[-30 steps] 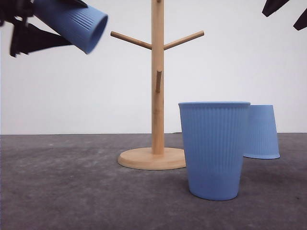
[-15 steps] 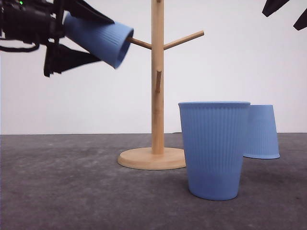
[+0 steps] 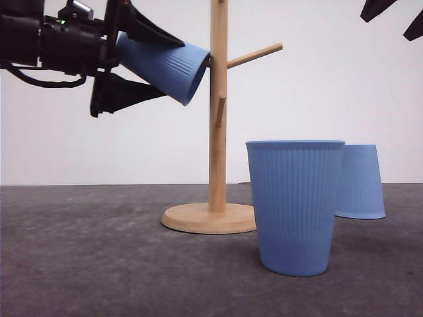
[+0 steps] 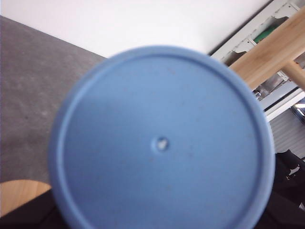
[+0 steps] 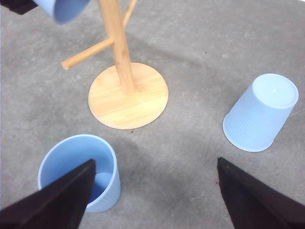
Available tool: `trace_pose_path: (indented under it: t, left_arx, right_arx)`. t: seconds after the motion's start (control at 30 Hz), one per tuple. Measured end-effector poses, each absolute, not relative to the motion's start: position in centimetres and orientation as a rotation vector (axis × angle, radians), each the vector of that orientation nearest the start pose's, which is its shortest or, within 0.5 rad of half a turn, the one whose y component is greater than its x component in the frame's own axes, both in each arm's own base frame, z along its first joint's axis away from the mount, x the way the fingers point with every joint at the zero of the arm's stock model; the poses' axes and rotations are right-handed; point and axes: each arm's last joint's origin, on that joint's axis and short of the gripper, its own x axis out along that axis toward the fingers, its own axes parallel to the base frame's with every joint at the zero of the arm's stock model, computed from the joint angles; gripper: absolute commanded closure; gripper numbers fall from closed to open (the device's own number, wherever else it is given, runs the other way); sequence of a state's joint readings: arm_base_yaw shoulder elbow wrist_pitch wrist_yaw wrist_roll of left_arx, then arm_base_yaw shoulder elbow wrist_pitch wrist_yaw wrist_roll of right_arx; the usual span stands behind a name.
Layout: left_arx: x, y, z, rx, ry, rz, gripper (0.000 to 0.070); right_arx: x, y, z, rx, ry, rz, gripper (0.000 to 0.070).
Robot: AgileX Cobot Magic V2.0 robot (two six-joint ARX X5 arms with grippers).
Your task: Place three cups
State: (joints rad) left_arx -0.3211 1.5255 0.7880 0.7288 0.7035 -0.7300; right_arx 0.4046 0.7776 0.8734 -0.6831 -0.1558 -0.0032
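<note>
My left gripper [image 3: 173, 68] is shut on a light-blue ribbed cup [image 3: 165, 63], held high and tilted, its mouth against the post of the wooden cup rack [image 3: 217, 119]. The rack's left peg is hidden by that cup. The cup's flat base [image 4: 162, 143] faces the left wrist camera. A second cup [image 3: 295, 205] stands upright in front of the rack; its hollow [image 5: 78, 169] shows from above. A third cup [image 3: 362, 181] stands upside down at the right [image 5: 261, 112]. My right gripper [image 3: 396, 18] hangs open high on the right, its fingers wide apart [image 5: 155, 162].
The rack's round wooden base [image 5: 127, 95] rests on the grey table [image 3: 86, 264]. One peg [image 3: 254, 55] sticks out to the right and a short one [image 3: 219, 111] points forward. A white wall stands behind.
My left gripper has carried the cup to the right and slightly down, from the far left up to the rack's post, covering the left peg. The right gripper and the other cups have not moved.
</note>
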Motion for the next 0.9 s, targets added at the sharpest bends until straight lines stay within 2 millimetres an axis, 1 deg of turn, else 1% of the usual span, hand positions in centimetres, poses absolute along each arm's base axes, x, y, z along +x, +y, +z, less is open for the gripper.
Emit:
trace_pose_path:
  t: [0.1, 0.2, 0.27, 0.3, 0.57, 0.77, 0.9]
  left_arx:
    - [29.76, -11.94, 24.66, -0.663, 0.38, -0.975, 0.0178]
    - [29.77, -11.94, 24.65, -0.662, 0.379, -0.975, 0.0161]
    - [29.77, -11.94, 24.65, -0.662, 0.379, -0.975, 0.0103]
    - [29.77, -11.94, 24.65, -0.662, 0.379, -0.975, 0.0093]
    - [29.72, -11.97, 24.66, -0.659, 0.388, -0.998, 0.0089]
    - [29.64, -11.89, 24.33, -0.64, 0.431, -1.034, 0.0088]
    - [29.61, -11.73, 24.28, -0.626, 0.442, -1.071, 0.0028]
  right_arx:
    - [13.63, 6.33, 31.85, -0.077, 0.59, 0.545, 0.0184]
    - [13.63, 6.33, 31.85, -0.077, 0.59, 0.545, 0.0184]
    - [13.63, 6.33, 31.85, -0.077, 0.59, 0.545, 0.0184]
    - [13.63, 6.33, 31.85, -0.077, 0.59, 0.545, 0.0184]
    - [13.63, 6.33, 31.85, -0.077, 0.59, 0.545, 0.0184]
    - [13.63, 6.33, 31.85, -0.077, 0.59, 0.545, 0.0184]
    - [13.63, 6.33, 31.85, -0.077, 0.59, 0.545, 0.0184]
